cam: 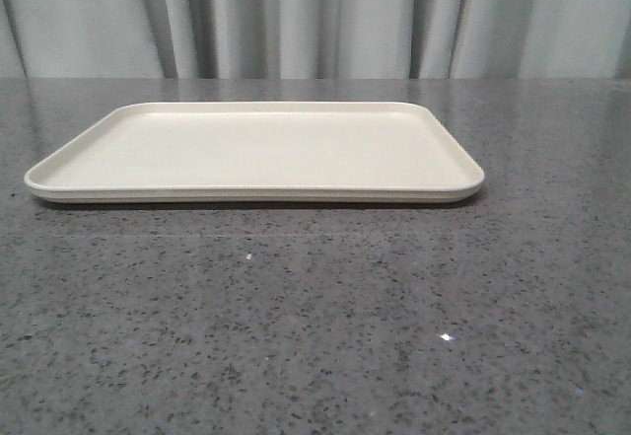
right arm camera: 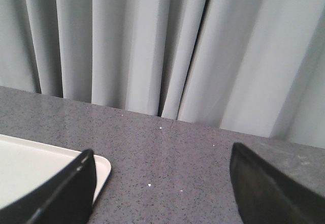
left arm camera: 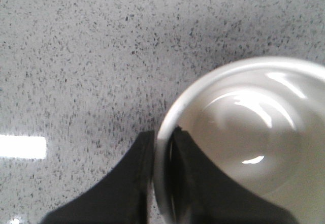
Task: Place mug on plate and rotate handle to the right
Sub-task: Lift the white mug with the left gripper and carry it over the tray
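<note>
Left gripper (left arm camera: 162, 183) clamps the mug (left arm camera: 244, 142) rim above speckled table (cam: 315, 336); right gripper (right arm camera: 160, 193) spread; plate (cam: 59, 174) bare.

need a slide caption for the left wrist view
Left fingers pinch the white mug by its rim, one inside and one outside, above the speckled grey countertop.

We find no readable text, label, brand, number or sign on anything in these views; every visible surface is plain and unmarked.
</note>
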